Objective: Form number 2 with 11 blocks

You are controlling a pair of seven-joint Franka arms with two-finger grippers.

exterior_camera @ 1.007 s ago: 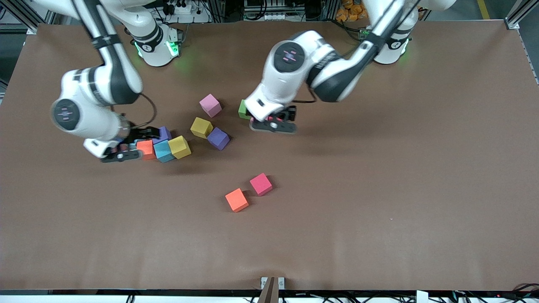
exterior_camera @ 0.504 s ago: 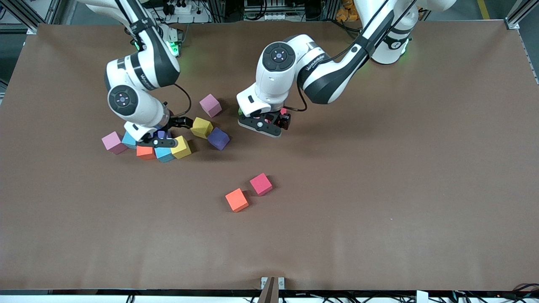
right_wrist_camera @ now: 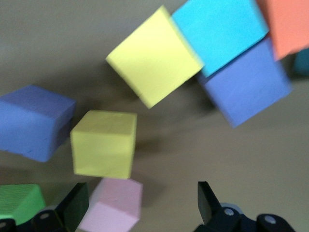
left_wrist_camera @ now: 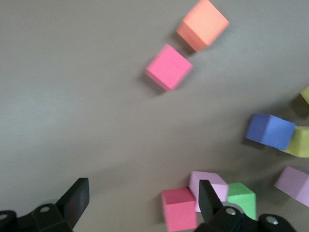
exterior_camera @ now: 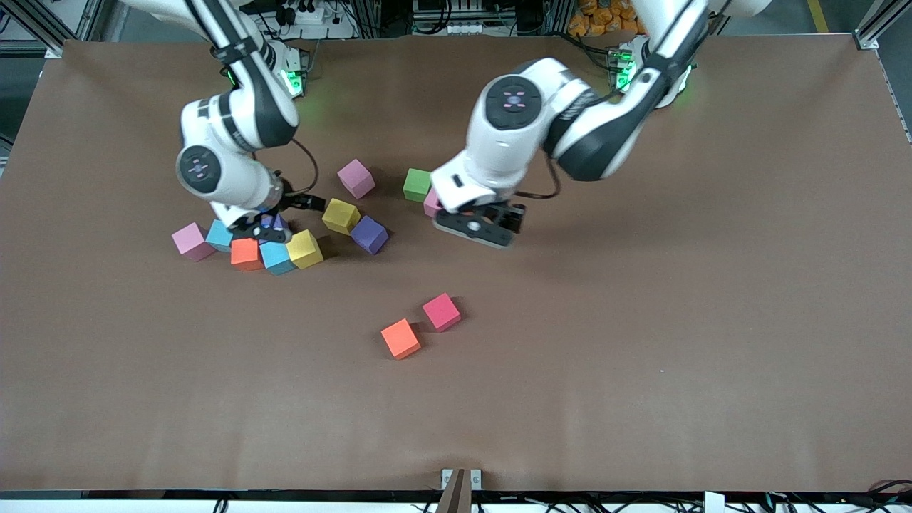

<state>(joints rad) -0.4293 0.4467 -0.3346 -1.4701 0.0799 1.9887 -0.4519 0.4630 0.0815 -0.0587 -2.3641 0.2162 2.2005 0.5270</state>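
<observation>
While the front view hides what lies under the left gripper (exterior_camera: 476, 226), a crimson cube (left_wrist_camera: 179, 209) is shown by the left wrist view, touching a pale pink cube (left_wrist_camera: 208, 186) with the green cube (exterior_camera: 417, 184) beside it. Its fingers (left_wrist_camera: 76, 201) are spread apart and hold nothing.

Nearest to the front camera, an orange cube (exterior_camera: 400, 338) and a hot-pink cube (exterior_camera: 442, 312) are seen on the brown bench (exterior_camera: 641, 320), corners nearly touching.

Farther off, toward the right arm's end, a loose row is formed by a pink cube (exterior_camera: 191, 241), a blue cube (exterior_camera: 219, 234), an orange one (exterior_camera: 246, 254), another blue cube (exterior_camera: 276, 257) and a yellow cube (exterior_camera: 305, 249). The row runs along the bench's length. No digit is made yet.

The right gripper (exterior_camera: 262, 229) is placed over a purple cube (right_wrist_camera: 248, 84) in this cluster, fingers (right_wrist_camera: 75, 205) released and empty. A second yellow cube (exterior_camera: 340, 216) and a second purple cube (exterior_camera: 370, 234) are turned diagonally. Farthest stands one more pink cube (exterior_camera: 355, 178). All are matte foam with sharp edges.
</observation>
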